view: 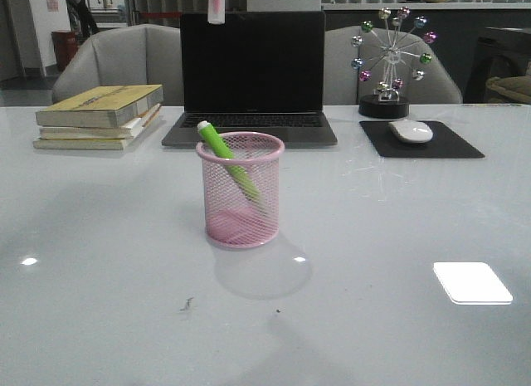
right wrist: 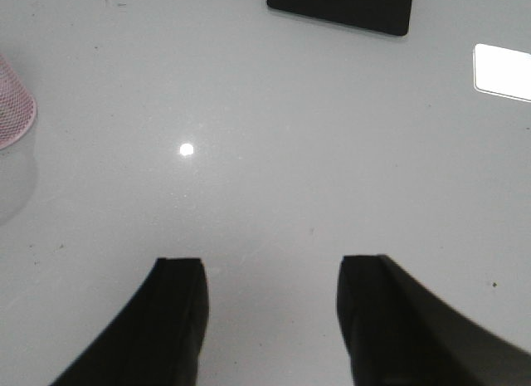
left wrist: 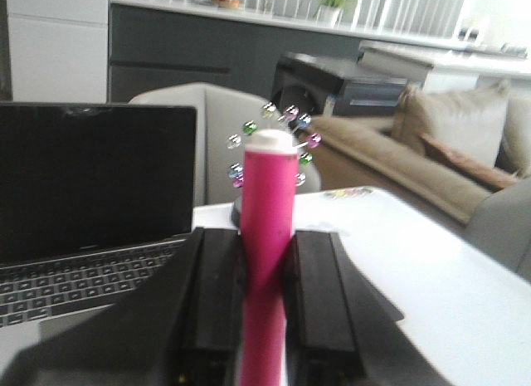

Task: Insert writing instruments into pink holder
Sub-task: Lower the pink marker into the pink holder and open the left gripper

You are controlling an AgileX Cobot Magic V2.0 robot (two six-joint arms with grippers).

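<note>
L jaws (left wrist: 267,320) clenched on pink marker (left wrist: 269,236), upright, high above holder (view: 241,191) w/ green marker (view: 228,162); R jaws (right wrist: 270,320) released.

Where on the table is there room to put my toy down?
Bare table lies all around the pink holder, in front and on both sides. The back is crowded: books, laptop, mouse pad.

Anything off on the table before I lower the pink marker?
Nothing stands out. The green marker leans inside the upright pink holder; the left gripper holds the pink marker upright. The right gripper is open above bare table.
</note>
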